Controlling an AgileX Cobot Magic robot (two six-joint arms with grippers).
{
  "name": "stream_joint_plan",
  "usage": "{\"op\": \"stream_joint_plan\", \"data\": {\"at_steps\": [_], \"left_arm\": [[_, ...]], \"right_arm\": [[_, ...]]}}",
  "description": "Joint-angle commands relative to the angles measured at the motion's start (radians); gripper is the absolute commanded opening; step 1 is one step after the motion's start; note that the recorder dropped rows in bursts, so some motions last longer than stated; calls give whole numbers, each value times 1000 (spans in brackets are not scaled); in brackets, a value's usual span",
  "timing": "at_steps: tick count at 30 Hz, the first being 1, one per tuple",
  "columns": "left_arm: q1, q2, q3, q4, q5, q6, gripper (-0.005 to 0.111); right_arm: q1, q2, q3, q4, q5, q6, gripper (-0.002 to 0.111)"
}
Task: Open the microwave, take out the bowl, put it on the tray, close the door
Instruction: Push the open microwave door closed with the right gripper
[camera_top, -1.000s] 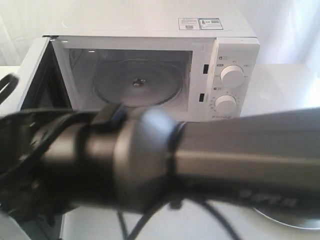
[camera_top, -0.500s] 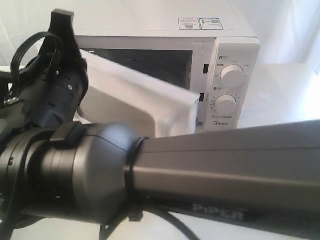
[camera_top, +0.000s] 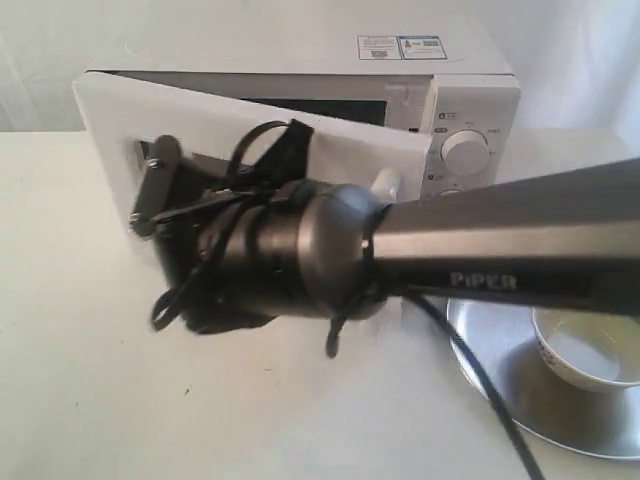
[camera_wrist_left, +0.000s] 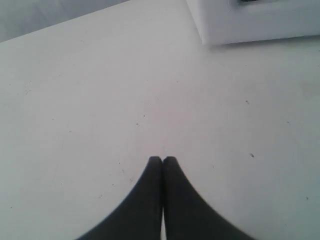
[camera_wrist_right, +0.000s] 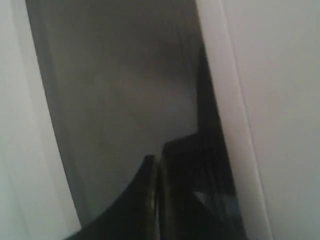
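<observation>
The white microwave stands at the back, and its door is swung most of the way in, with a narrow dark gap left along its top edge. My right gripper has reached across to the left and rests against the door's outer face. In the right wrist view this gripper is shut, tips against the dark window. The cream bowl sits on the silver tray at the front right. My left gripper is shut and empty over the bare table.
The right arm's grey tube and its cable cross the front of the microwave and hide the lower dial; the upper dial shows. A white corner of the microwave shows at the top right of the left wrist view.
The door has swung from wide open to nearly shut. The right arm has moved along with it and now lies against its outer face.
</observation>
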Motion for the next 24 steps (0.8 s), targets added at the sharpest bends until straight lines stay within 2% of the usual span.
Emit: {"op": "stream_joint_plan", "data": {"at_steps": [1,5,11,14,18,24], "left_arm": [[-4,-3,2,-4,1,-3,0],[-4,-3,2,-4,1,-3,0],[-4,-3,2,-4,1,-3,0],[-4,-3,2,-4,1,-3,0],[-4,-3,2,-4,1,-3,0],[-4,-3,2,-4,1,-3,0]], "right_arm": [[-141,-9,36,-114,66,134,0],[-205,-9,36,-124,-15,191,0],[-222,-2,36,-167,-74,195,0],[-222,3,36,-215,-13,195,0],[-199,-11,36,-164,89,181,0],[-101,-94,64,-114,260,-44,0]]}}
